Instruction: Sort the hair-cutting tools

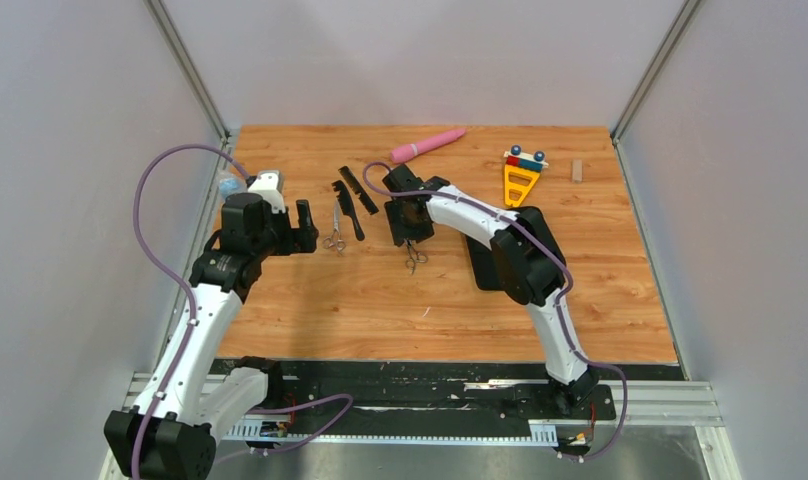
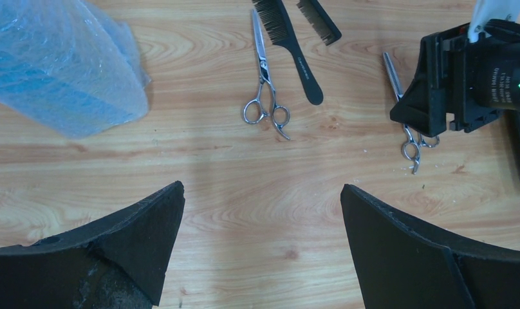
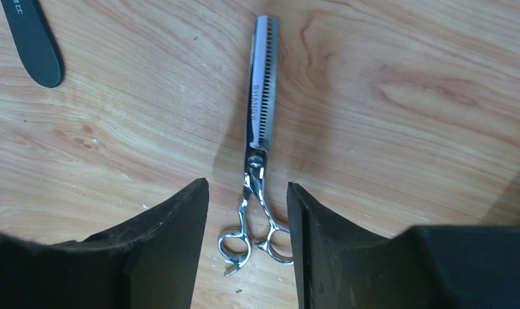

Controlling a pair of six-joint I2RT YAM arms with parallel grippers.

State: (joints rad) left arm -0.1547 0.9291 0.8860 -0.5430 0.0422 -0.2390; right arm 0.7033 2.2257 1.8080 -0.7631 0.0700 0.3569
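Observation:
Plain silver scissors (image 1: 335,232) lie left of centre, beside a black handled comb (image 1: 348,208) and a slim black comb (image 1: 358,188). In the left wrist view the same scissors (image 2: 266,84), handled comb (image 2: 289,45) and slim comb (image 2: 318,19) lie ahead. My left gripper (image 1: 305,228) (image 2: 262,193) is open and empty, just left of them. Toothed thinning scissors (image 1: 415,257) (image 3: 260,129) lie flat on the table. My right gripper (image 1: 410,235) (image 3: 247,187) is low over them and open. Its fingers straddle the ring handles.
A pink wand (image 1: 427,146) lies at the back. A black case (image 1: 490,262) lies under my right arm. A yellow toy (image 1: 520,178) and a small wooden block (image 1: 577,170) sit at the back right. Blue bubble wrap (image 2: 58,64) lies by the left wall.

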